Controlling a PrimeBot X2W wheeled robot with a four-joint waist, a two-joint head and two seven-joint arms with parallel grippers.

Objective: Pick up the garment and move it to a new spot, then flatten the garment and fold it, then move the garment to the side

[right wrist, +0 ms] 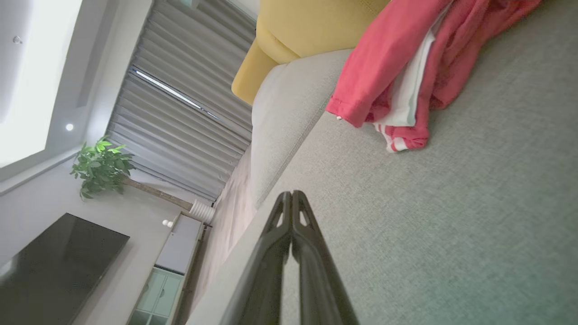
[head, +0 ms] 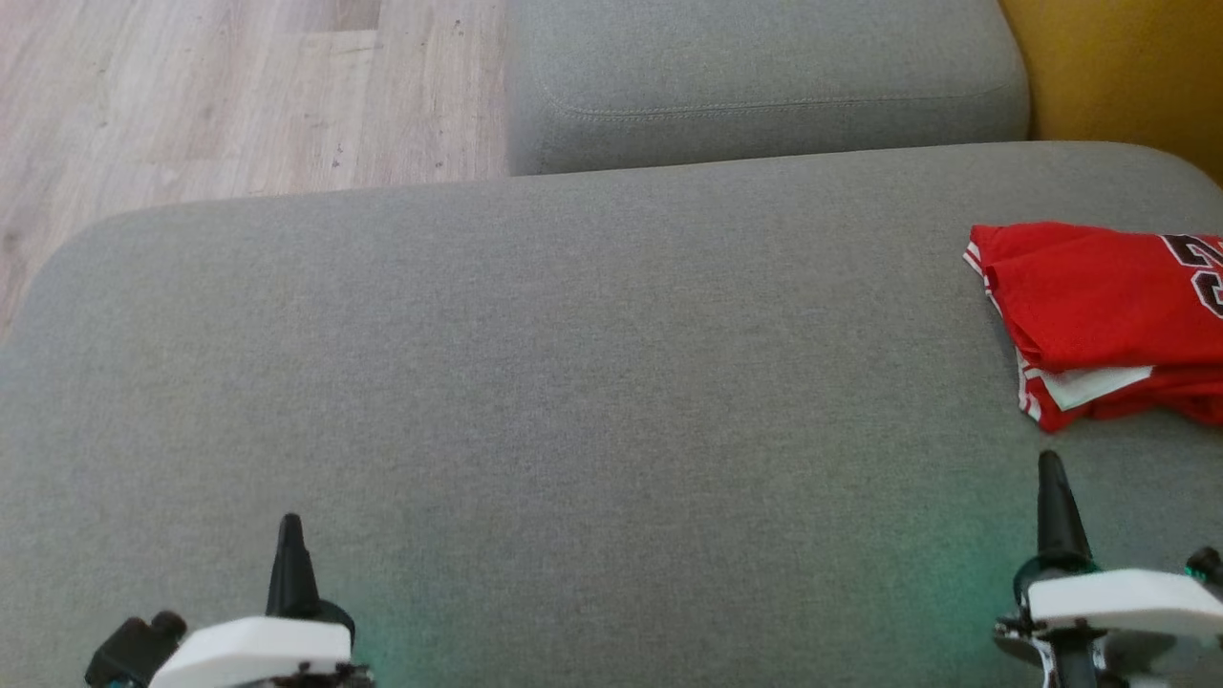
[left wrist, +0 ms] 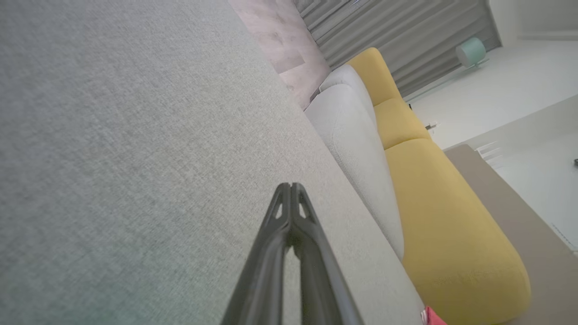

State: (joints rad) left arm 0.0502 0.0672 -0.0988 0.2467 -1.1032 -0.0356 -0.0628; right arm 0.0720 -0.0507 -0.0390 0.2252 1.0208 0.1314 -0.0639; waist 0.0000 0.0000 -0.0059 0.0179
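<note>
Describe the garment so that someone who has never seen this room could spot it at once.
Start at the wide grey cushion before the robot. At its right side, beyond the right gripper, lies the garment, loosely folded. Its bright red cloth, white-striped trim and dark numerals set it apart from the grey cushion and yellow sofa.

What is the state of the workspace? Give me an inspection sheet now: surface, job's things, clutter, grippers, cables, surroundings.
Surface: grey sofa cushion, mostly bare.
Job's things: red garment, loosely folded, lying at the cushion's right side, partly cut off by the head view's edge.
Clutter: nothing seen.
Grippers: left gripper and right gripper both shut, holding nothing, apart from the garment; the right is nearer it.
Cables: nothing seen.
Surroundings: wood floor, second grey cushion, yellow sofa section, grey curtains, potted plant, dark screen.
</note>
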